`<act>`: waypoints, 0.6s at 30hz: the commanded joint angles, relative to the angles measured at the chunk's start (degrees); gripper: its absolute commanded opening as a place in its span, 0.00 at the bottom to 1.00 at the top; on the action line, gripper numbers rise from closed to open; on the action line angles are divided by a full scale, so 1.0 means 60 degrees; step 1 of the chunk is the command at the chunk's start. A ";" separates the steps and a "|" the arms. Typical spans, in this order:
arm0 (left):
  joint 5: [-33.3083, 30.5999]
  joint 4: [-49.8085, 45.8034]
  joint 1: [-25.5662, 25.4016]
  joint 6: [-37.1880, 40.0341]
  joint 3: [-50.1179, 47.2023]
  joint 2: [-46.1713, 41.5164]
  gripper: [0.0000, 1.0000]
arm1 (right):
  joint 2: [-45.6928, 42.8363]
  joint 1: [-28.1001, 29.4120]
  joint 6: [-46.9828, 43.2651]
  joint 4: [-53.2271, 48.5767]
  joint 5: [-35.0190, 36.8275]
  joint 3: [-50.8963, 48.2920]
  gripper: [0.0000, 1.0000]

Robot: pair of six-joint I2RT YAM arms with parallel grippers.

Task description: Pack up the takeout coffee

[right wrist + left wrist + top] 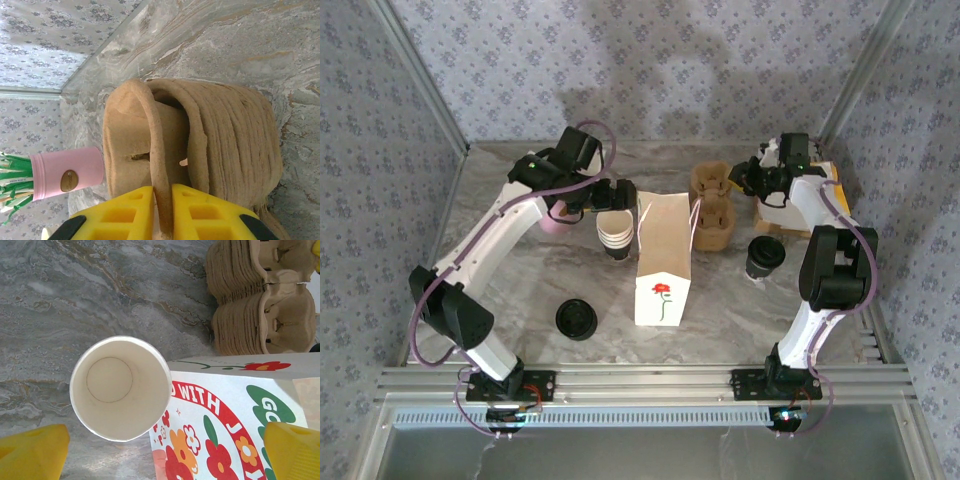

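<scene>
Left arm [490, 232] and right arm [810, 320] had white tube links and chunky black joints. A thin purple cable [417, 325] looped loosely along each, down to black bases [505, 385]. A small green light [533, 160] sat on the left arm's upper joint. Left and right fingers [132, 215] were yellow with square recesses and black backs.

One left hand [163, 450], one right hand [162, 200], one takeout coffee [765, 257], one loose black lid [577, 319], one paper bag [662, 265], one stack of lidless cups [120, 387], one pink cup of straws [67, 172], one stack of pulp carriers [225, 140]
</scene>
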 commanded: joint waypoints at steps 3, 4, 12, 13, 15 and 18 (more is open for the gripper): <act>-0.0063 -0.0337 -0.0052 0.0031 0.0477 0.0078 0.99 | -0.0213 -0.0034 -0.0106 0.0191 -0.0297 -0.0102 0.09; -0.0066 -0.0350 -0.0064 0.0038 0.0512 0.0087 1.00 | -0.0253 -0.0033 -0.0092 0.0198 -0.0310 -0.0115 0.09; -0.0118 -0.0504 -0.0081 0.0148 0.0849 0.0011 1.00 | -0.0752 -0.0020 0.0251 0.0285 -0.0434 0.0182 0.01; -0.0146 -0.0534 -0.0069 0.0176 0.0902 -0.0013 1.00 | -0.0812 -0.0029 0.0328 0.0290 -0.0463 0.0257 0.00; -0.0196 -0.0561 -0.0077 0.0264 0.1015 -0.0093 1.00 | -0.0968 -0.0021 0.0546 0.0334 -0.0512 0.0444 0.00; -0.0238 -0.0540 -0.0081 0.0367 0.1206 -0.0228 1.00 | -0.1225 -0.0017 0.0872 0.0387 -0.0534 0.0708 0.00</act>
